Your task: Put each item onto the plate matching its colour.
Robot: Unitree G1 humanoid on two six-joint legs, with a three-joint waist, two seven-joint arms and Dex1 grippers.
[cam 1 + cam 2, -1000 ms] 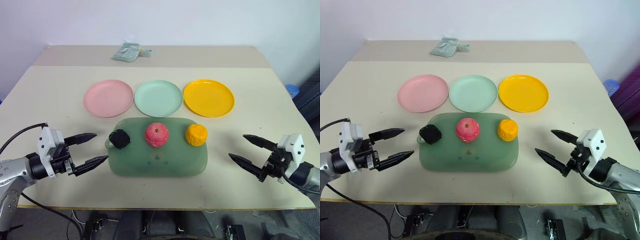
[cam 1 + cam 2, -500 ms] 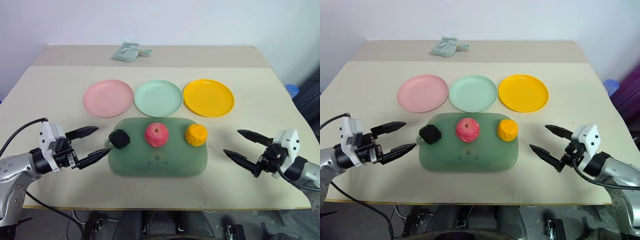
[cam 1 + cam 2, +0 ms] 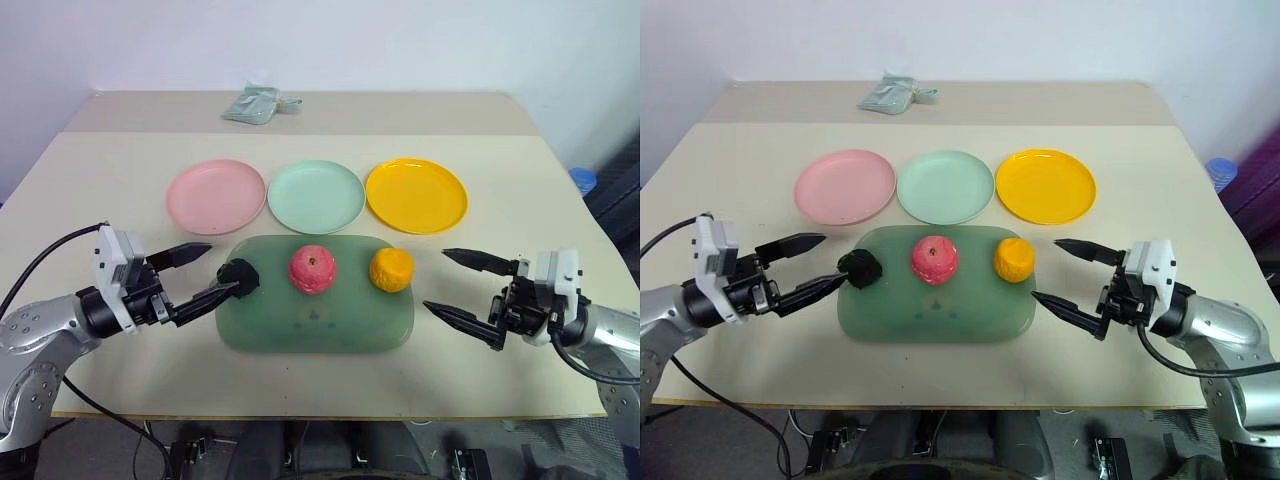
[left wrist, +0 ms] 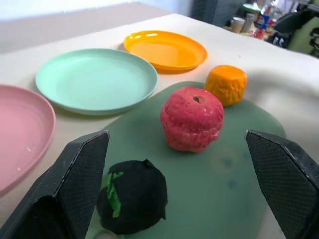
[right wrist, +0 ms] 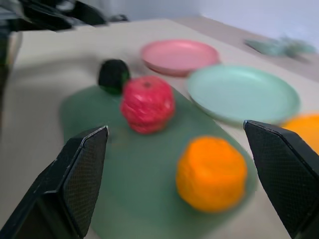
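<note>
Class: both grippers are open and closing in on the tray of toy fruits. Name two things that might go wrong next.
1. The left gripper sits close to the black ball at the green tray edge; a nudge may roll it off.
2. The right gripper nears the orange-yellow lump, which stands near the pink-red apple; a wide approach may bump it.

Two arms reaching in from the two sides, low over the worktop (image 3: 90, 190). Left hand (image 3: 205, 271), with two black pointed fingers (image 3: 182, 254) on a white and grey wrist, held level and aimed inward toward the right, fingers spread wide, nothing between them. Right hand (image 3: 461, 290), same black fingers (image 3: 478, 261), held level and aimed inward toward the left, also spread wide and holding nothing. Black cable looping out from behind the left arm.
</note>
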